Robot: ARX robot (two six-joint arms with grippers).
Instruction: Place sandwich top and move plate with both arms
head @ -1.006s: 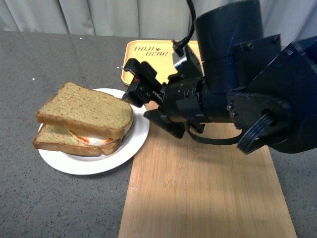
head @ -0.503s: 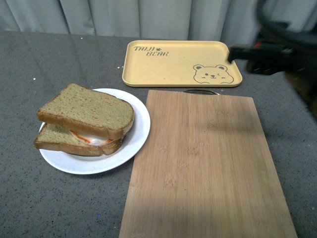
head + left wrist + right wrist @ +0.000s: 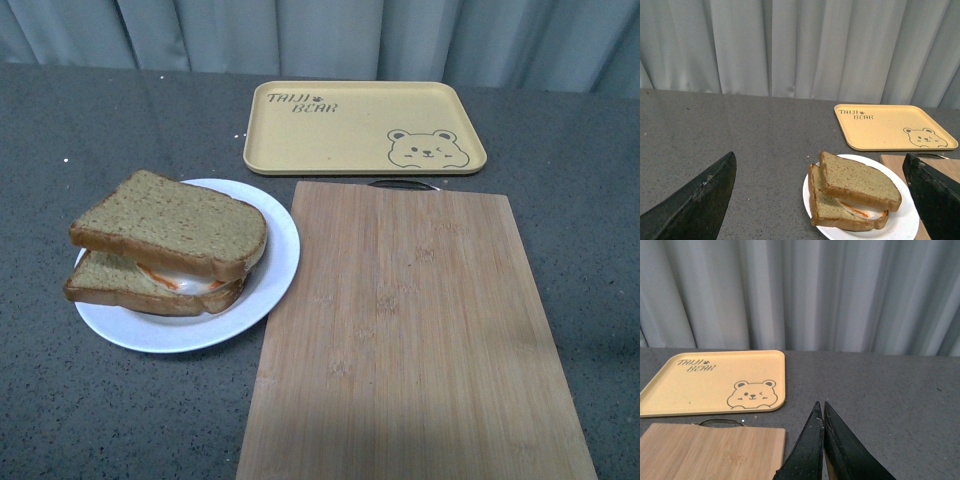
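From the front, the right arm that hung over the cutting board [image 3: 420,340] a second ago is gone, and the bread top [image 3: 170,225] lies on the lower slice [image 3: 110,285] on the plate [image 3: 275,285], left of the board: placing looks done. The left gripper [image 3: 819,157] gapes wide and empty, facing the plate. The right gripper [image 3: 821,409] is pressed together on nothing, so moving the plate remains.

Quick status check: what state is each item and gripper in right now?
sandwich top: resting on the bottom slice
bottom slice: on the plate, filling on top
plate: on the table, under both slices
yellow tray: nothing on it
cutting board: bare
left gripper: open, holding nothing
right gripper: shut, holding nothing
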